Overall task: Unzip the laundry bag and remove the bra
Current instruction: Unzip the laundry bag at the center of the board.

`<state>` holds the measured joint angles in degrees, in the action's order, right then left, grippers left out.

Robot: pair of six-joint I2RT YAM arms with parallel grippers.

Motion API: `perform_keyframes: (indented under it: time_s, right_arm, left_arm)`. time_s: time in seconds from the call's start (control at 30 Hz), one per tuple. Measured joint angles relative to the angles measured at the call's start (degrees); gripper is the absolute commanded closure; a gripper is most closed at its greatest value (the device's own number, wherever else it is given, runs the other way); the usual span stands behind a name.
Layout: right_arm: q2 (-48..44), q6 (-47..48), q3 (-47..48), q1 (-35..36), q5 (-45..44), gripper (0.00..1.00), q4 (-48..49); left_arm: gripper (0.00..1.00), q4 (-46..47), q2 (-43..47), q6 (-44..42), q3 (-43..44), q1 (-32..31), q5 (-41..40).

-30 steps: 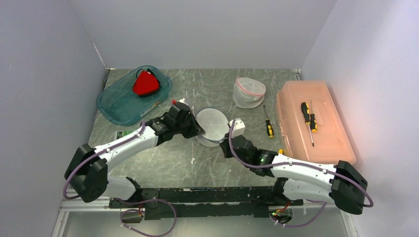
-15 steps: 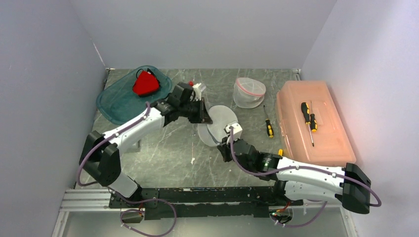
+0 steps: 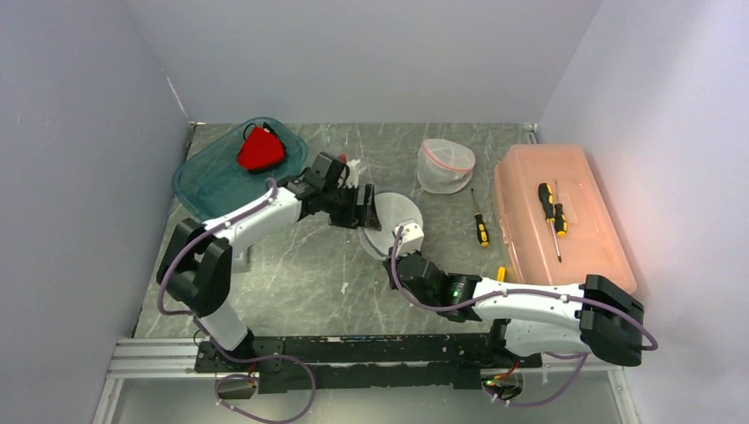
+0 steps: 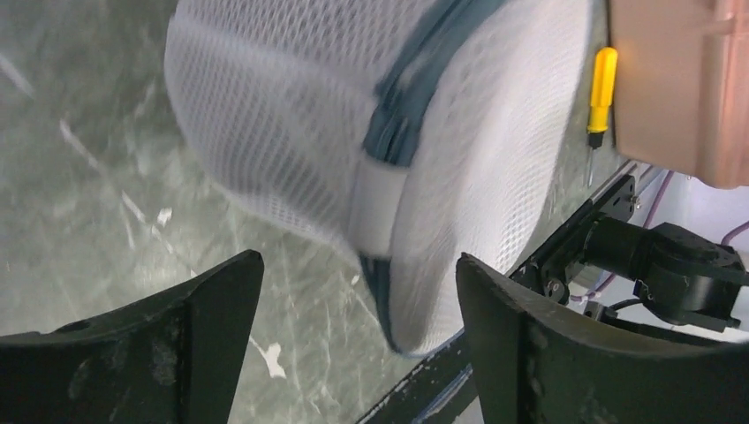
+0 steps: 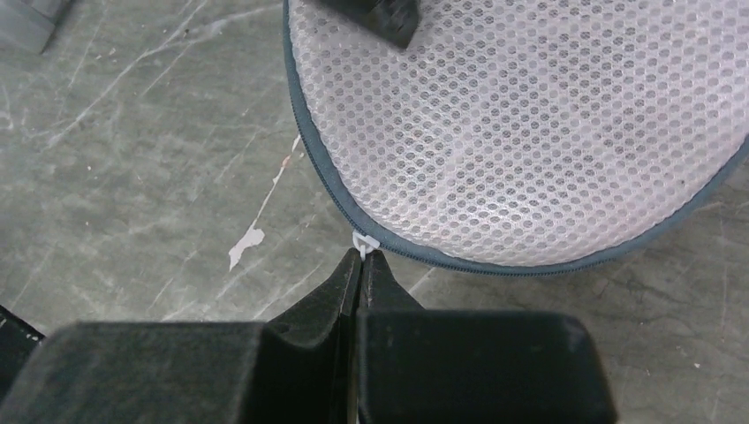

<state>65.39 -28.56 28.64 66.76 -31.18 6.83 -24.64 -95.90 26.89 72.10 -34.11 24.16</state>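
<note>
The laundry bag [image 3: 393,219] is a round white mesh pouch edged by a grey-blue zipper, lying mid-table. My left gripper [image 3: 364,207] is open at the bag's far left edge. In the left wrist view the blurred bag [image 4: 353,115] hangs just beyond the open left gripper [image 4: 358,265], with nothing pinched. My right gripper [image 3: 394,256] is at the bag's near edge. The right wrist view shows the right gripper [image 5: 362,258] shut on the small white zipper pull [image 5: 362,240] at the bag's [image 5: 530,132] rim. The bra does not show.
A teal tray [image 3: 208,187] at the back left holds a red cloth item [image 3: 261,148]. A second mesh bag with a pink rim [image 3: 445,165] stands behind. Two screwdrivers lie on the table. A pink box [image 3: 574,238] to the right carries two more screwdrivers.
My left gripper held the bag's far edge, then opened and let it go. My right gripper slid left, still pinching the zipper pull.
</note>
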Motion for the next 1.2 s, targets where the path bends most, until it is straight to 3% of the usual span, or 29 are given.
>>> perform_keyframes:
  time_s: [0.2, 0.37, 0.57, 1.0, 1.2]
  right_arm:
    - [0.0, -1.3, 0.0, 0.0, 0.2, 1.0, 0.6]
    - [0.5, -2.4, 0.2, 0.0, 1.2, 1.0, 0.6]
    - [2.0, -2.7, 2.1, 0.0, 2.8, 1.0, 0.7]
    - [2.0, -3.4, 2.6, 0.0, 3.2, 1.0, 0.1]
    - [-1.0, -4.5, 2.0, -0.1, 2.6, 1.0, -1.5]
  left_arm:
    - [0.11, 0.5, 10.9, 8.3, -9.8, 0.0, -3.8]
    - [0.14, 9.6, 23.2, 22.2, -21.0, -2.4, -7.1]
    - [0.17, 15.1, 20.1, 32.9, -24.6, -5.1, -9.3]
    - [0.95, 19.7, 14.9, 38.7, -24.6, -6.4, -10.3]
    - [0.97, 19.7, 14.8, 38.2, -24.2, -6.7, -10.6]
